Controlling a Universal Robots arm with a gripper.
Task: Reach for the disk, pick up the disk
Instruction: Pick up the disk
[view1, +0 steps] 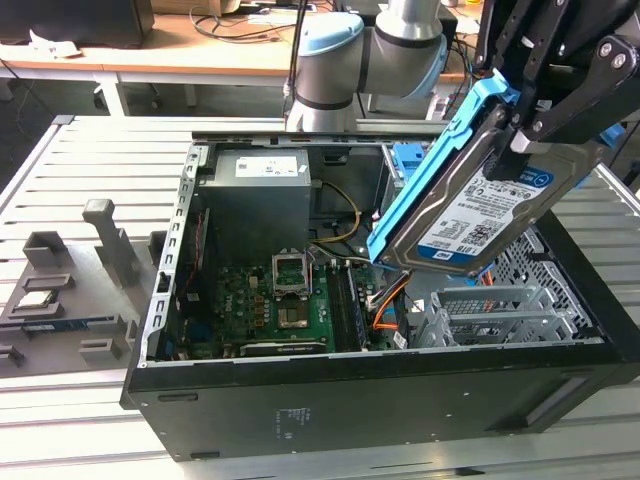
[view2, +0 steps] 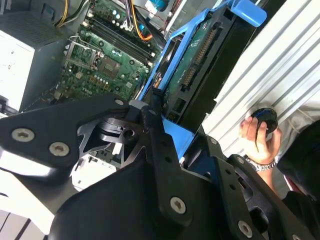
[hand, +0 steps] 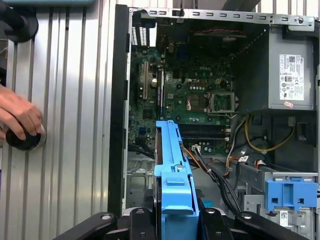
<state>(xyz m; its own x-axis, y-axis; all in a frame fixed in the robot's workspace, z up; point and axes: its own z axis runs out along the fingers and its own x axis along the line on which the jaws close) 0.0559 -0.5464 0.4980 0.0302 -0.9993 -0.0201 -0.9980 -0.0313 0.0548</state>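
The disk (view1: 480, 205), a silver hard drive with a blue-and-white label and a bright blue side rail, hangs tilted above the open computer case (view1: 380, 400) at the exterior view's right. My gripper (view1: 525, 125) is shut on its upper end, black fingers pressing on both faces. In the second wrist view the disk (view2: 192, 65) shows its green circuit side inside the blue frame, with the gripper (view2: 162, 117) clamped on its near end. In the first wrist view the disk (hand: 172, 165) is seen edge-on by its blue rail, rising from between the fingers of the gripper (hand: 172, 220).
Below lie the motherboard (view1: 280, 305), power supply (view1: 260, 200), orange and yellow cables and a metal drive cage (view1: 490, 310). Grey stand blocks (view1: 105, 245) sit on the slatted table at the exterior view's left. A person's hand (hand: 17, 115) rests on a black knob (hand: 20, 141) beside the case.
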